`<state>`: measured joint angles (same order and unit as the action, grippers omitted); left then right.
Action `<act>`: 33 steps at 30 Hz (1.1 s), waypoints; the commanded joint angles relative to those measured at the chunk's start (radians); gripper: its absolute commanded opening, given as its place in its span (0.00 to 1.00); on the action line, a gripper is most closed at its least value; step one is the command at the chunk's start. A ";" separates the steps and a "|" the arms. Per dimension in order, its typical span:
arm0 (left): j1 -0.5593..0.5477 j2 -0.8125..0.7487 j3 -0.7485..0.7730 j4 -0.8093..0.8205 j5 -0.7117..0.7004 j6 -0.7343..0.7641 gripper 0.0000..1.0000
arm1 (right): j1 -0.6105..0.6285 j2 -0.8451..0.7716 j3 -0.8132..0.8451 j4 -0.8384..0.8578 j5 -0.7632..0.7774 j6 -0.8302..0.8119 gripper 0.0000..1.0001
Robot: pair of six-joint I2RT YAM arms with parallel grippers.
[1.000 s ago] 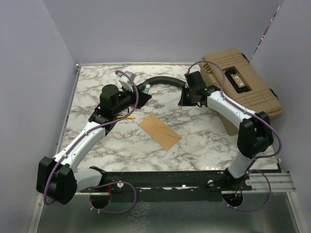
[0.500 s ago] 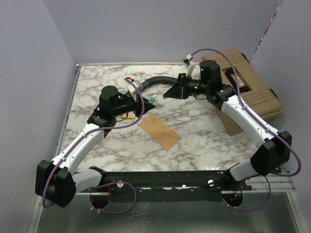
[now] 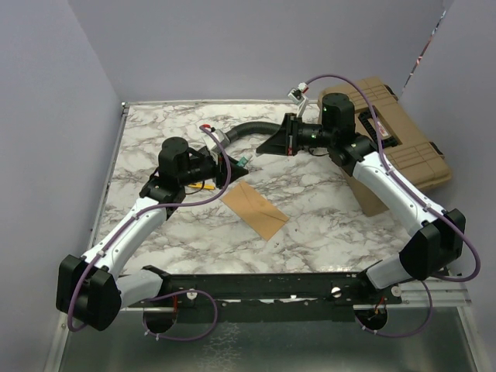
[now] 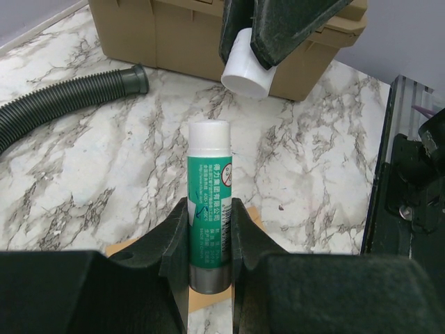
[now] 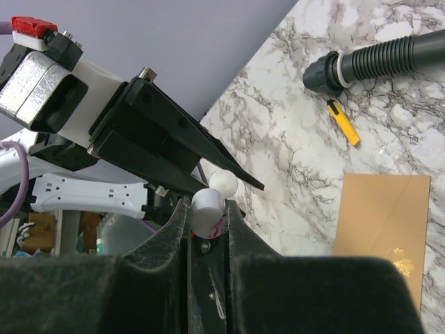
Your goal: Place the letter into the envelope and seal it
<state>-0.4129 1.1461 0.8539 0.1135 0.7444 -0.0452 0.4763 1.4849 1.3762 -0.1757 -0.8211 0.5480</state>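
From above, the envelope (image 3: 256, 209) lies flat on the marble table (image 3: 325, 225), near the middle and turned at an angle; whether the letter is inside it cannot be told. The left gripper (image 3: 231, 164) hangs just past the envelope's far corner, closed on a green glue stick (image 3: 242, 161). The right gripper (image 3: 271, 146) faces it from the right, a little apart, and what it holds is too small to make out here. A black ribbed hose (image 3: 248, 128) curves behind them, a tan case (image 3: 395, 132) sits at the far right, and a small yellow tool (image 3: 203, 186) lies by the left arm. In the left wrist view the left gripper (image 4: 208, 223) clamps the glue stick (image 4: 208, 202) by its lower half, its white end pointing away. Beyond it the right gripper (image 4: 271, 28) pinches a white cap (image 4: 247, 69), clear of the stick. A strip of the envelope (image 4: 125, 248) shows under the fingers, with the hose (image 4: 69, 97) at left and the case (image 4: 174, 35) behind. In the right wrist view the right gripper (image 5: 205, 216) grips the cap (image 5: 207, 207), and the left gripper (image 5: 208, 163) points toward it. The envelope (image 5: 382, 223) lies on the table at the right, a small gold mark near one edge, with the yellow tool (image 5: 344, 122) and the hose (image 5: 375, 59) beyond.
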 commanded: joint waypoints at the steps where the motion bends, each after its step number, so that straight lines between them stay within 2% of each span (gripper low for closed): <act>1: -0.004 -0.013 -0.013 0.056 0.044 -0.013 0.00 | -0.004 0.016 -0.007 0.031 -0.032 0.018 0.00; 9: -0.005 0.000 -0.011 0.089 0.055 -0.040 0.00 | -0.004 0.042 -0.013 0.039 -0.037 0.026 0.00; 16: -0.008 0.003 -0.014 0.099 0.047 -0.046 0.00 | -0.004 0.055 -0.061 0.225 -0.091 0.175 0.00; 21: -0.007 0.005 -0.015 0.102 0.044 -0.047 0.00 | -0.004 0.062 -0.075 0.288 -0.120 0.221 0.00; 28: -0.007 0.010 0.011 0.059 0.076 -0.004 0.00 | -0.004 0.086 -0.051 0.260 -0.185 0.206 0.00; 33: -0.007 0.025 0.045 -0.019 0.113 0.041 0.00 | -0.004 0.121 0.031 0.060 -0.235 0.088 0.00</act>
<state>-0.4141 1.1530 0.8585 0.1535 0.7883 -0.0597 0.4686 1.5749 1.3418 0.0193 -0.9730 0.7177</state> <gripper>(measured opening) 0.217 0.148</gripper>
